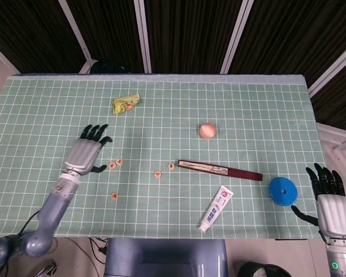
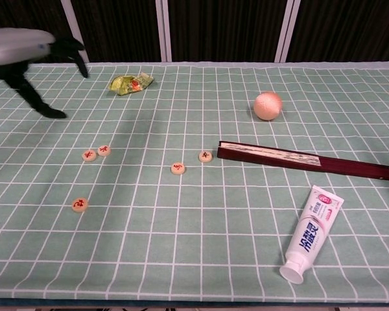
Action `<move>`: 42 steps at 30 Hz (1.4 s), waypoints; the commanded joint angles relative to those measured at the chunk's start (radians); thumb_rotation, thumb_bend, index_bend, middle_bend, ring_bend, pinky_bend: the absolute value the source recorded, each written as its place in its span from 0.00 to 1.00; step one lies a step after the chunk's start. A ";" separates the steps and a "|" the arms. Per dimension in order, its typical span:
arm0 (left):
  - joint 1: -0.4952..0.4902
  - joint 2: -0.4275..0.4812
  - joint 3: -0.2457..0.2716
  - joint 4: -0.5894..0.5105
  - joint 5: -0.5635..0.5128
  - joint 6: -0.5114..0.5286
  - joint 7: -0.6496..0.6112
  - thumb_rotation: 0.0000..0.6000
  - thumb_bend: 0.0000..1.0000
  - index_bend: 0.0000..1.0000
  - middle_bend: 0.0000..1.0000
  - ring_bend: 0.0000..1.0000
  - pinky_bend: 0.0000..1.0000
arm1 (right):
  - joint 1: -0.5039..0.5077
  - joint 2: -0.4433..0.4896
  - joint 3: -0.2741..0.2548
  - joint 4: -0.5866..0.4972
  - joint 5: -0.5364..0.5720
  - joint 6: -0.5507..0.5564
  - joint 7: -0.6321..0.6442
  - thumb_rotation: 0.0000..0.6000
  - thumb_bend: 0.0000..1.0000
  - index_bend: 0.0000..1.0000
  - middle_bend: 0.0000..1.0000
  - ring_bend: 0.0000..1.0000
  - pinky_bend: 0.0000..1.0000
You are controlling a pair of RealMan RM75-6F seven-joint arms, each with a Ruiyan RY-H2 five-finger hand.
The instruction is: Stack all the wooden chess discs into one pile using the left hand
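Markings on discs [image 2: 89, 155] unreadable — left hand [image 1: 87, 151] cut off in chest view.

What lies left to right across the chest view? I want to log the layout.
Left hand → lone chess disc → disc pair → green wrapper → two middle discs → ball → toothpaste tube.

matt wooden chess discs [image 2: 104, 150], glossy plastic toothpaste tube [image 2: 308, 234]
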 commanded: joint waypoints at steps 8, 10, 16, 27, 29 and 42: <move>-0.253 -0.342 -0.025 0.251 -0.171 0.015 0.186 1.00 0.16 0.37 0.00 0.00 0.00 | 0.000 0.005 0.006 -0.002 0.011 -0.001 0.014 1.00 0.23 0.09 0.01 0.00 0.00; -0.270 -0.367 -0.021 0.271 -0.176 0.022 0.197 1.00 0.17 0.38 0.00 0.00 0.00 | 0.000 0.005 0.007 -0.002 0.012 0.001 0.015 1.00 0.23 0.09 0.01 0.00 0.00; -0.317 -0.433 -0.017 0.341 -0.187 0.035 0.226 1.00 0.18 0.40 0.00 0.00 0.00 | 0.000 0.006 0.009 -0.005 0.015 0.002 0.015 1.00 0.23 0.09 0.01 0.00 0.00; -0.367 -0.514 -0.016 0.458 -0.193 0.016 0.219 1.00 0.20 0.41 0.00 0.00 0.00 | -0.002 0.003 0.013 -0.001 0.021 0.007 0.021 1.00 0.23 0.09 0.01 0.00 0.00; -0.374 -0.534 -0.010 0.476 -0.192 -0.002 0.209 1.00 0.20 0.42 0.00 0.00 0.00 | -0.001 0.005 0.016 -0.004 0.025 0.007 0.020 1.00 0.23 0.09 0.01 0.00 0.00; -0.407 -0.634 0.006 0.588 -0.160 -0.001 0.217 1.00 0.21 0.46 0.00 0.00 0.00 | -0.001 0.008 0.019 -0.004 0.030 0.007 0.030 1.00 0.23 0.09 0.01 0.00 0.00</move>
